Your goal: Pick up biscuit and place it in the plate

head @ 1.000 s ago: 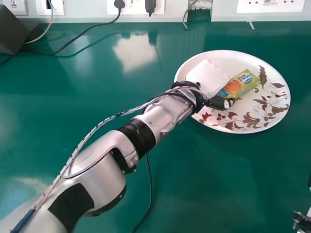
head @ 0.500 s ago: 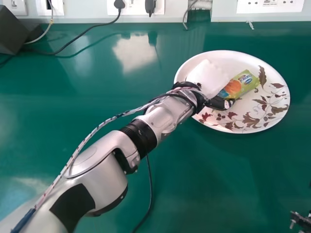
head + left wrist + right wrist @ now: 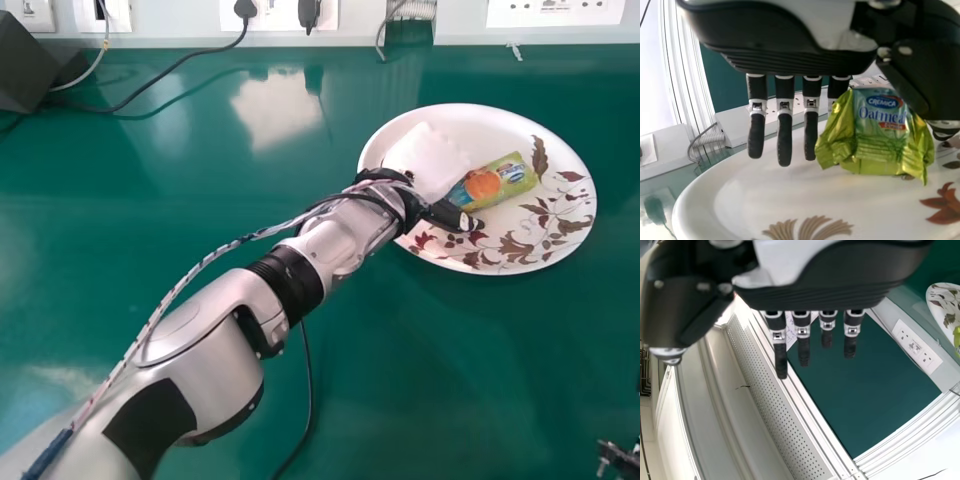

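1. The robot's left hand [image 3: 428, 162] is over the big white plate [image 3: 440, 118]. Its arm [image 3: 200, 350] comes in from the bottom left of the head view.
2. That hand is open. Its fingers [image 3: 784, 140] point down straight, with gaps between them, and its thumb [image 3: 910, 77] is well away from them. It is not squeezing anything.
3. The biscuit packet [image 3: 500, 182] is on the plate, in the space between the fingers and the thumb. It is green and shiny, with an orange picture on it. I can't tell if a finger touches its side.
4. The plate is round-ish and has brown and red leaves on it. It sits on the green table [image 3: 450, 380], near the wall.
5. The right hand [image 3: 620, 458] is at the bottom right corner of the head view, well apart from the plate. It is open too, and its fingers [image 3: 781, 360] are straight.
6. At the back are wall sockets [image 3: 555, 12] and a black plug [image 3: 245, 8] with a long wire. A dark box [image 3: 30, 65] is at the far left.
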